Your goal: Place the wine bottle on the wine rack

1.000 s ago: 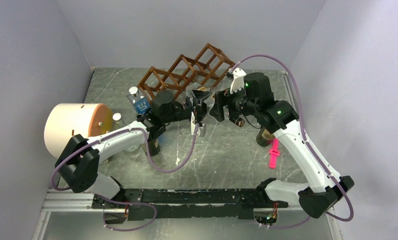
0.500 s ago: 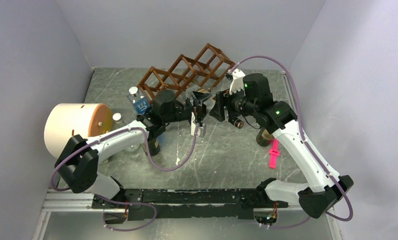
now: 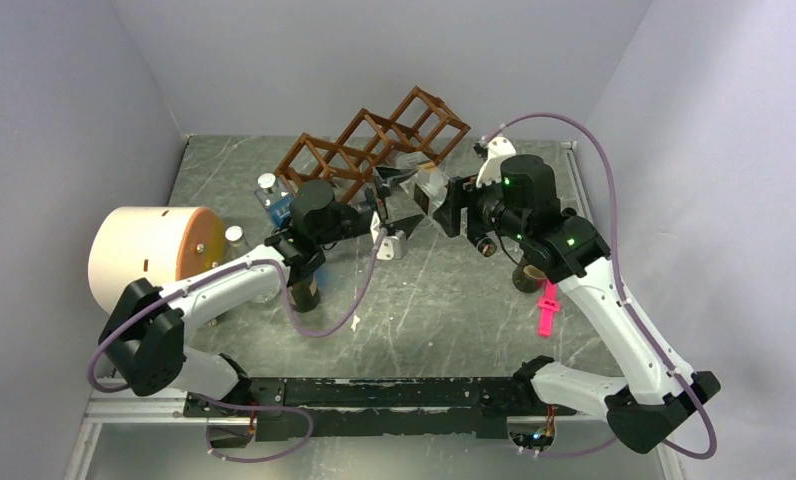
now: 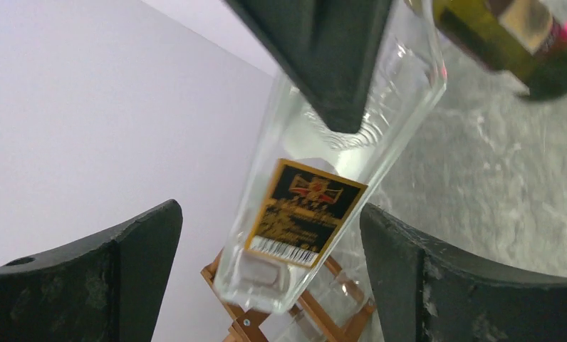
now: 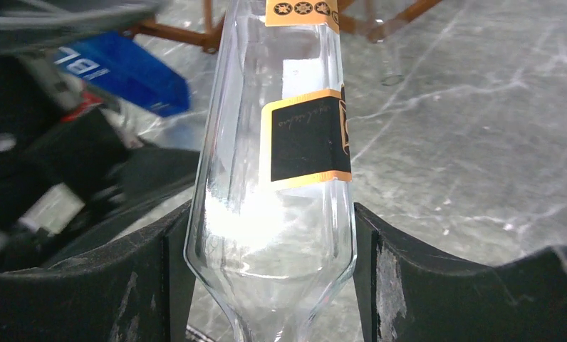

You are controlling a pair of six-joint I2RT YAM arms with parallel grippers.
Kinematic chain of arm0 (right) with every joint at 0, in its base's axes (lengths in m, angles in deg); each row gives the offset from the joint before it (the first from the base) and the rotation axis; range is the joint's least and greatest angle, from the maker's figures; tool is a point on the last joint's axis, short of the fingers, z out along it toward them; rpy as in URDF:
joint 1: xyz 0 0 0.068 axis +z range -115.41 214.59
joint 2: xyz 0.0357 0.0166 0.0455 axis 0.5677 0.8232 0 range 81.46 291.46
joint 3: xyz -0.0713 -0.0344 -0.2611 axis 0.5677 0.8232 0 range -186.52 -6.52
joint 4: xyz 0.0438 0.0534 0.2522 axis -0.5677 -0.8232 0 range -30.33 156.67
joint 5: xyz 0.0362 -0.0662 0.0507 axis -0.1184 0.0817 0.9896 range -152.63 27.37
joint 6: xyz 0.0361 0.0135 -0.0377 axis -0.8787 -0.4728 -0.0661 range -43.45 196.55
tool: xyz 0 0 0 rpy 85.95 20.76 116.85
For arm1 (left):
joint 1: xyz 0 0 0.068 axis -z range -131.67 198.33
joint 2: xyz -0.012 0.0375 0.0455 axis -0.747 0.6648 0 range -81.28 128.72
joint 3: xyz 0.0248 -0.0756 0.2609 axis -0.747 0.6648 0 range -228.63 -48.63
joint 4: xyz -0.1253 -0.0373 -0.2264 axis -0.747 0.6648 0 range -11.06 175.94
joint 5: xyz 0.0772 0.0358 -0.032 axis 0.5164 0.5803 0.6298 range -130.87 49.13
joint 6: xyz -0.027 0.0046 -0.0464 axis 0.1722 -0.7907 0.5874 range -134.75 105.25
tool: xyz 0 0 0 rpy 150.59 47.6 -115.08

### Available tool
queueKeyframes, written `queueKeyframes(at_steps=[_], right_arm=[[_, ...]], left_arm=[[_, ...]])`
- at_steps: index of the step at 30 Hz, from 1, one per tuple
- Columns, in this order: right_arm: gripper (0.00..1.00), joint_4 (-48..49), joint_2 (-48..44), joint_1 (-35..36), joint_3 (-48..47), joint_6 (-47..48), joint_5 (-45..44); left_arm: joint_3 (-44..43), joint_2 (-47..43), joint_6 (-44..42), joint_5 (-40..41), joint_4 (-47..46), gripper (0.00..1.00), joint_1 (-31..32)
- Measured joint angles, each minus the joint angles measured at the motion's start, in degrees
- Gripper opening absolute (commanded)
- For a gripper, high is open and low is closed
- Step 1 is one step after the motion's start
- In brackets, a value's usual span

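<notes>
Wine bottle (image 5: 305, 135) within right end effector (image 5: 270, 235)

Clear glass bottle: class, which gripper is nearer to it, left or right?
Right. The right gripper clamps the clear glass bottle between its jaws; the left gripper stands open, not touching it.

You've got the wine rack (image 3: 374, 145) at the back, mid-table. The wine bottle (image 5: 270, 214) is just in front of its right end, btwn left gripper (image 3: 399, 200) and right gripper (image 3: 442, 195). A big cylinder (image 3: 149, 255) is far left, w/ a small bottle (image 3: 272, 198) btwn it and the rack; a clip (image 3: 547, 305) lies front-right
</notes>
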Motion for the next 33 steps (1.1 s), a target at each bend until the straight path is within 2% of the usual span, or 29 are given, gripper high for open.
queueKeyframes(at_steps=[5,9,16,20,25,33], right_arm=[[0.00,0.2,-0.7,-0.3,1.8,-0.1,-6.6],[0.00,0.0,-0.7,-0.4,4.6,-0.1,-9.1],[0.00,2.6,-0.7,-0.4,9.9,-0.3,-9.7],[0.00,7.1,-0.8,-0.4,13.9,-0.6,-9.2],[0.00,12.2,-0.3,-0.4,17.8,-1.6,-8.0],[0.00,21.5,3.5,-0.4,19.7,-3.0,-6.2]], left_arm=[[2.2,-3.7,10.2,0.4,-7.7,1.00,0.0],[0.9,-4.7,23.7,5.9,-10.3,0.97,0.0],[-12.2,-4.5,45.2,21.1,1.6,1.00,0.0],[-14.6,-5.7,52.9,27.7,8.0,1.00,-0.2],[-15.9,-7.5,58.5,32.6,18.0,1.00,-0.7],[-16.4,-13.7,61.7,34.9,26.8,1.00,-0.8]])
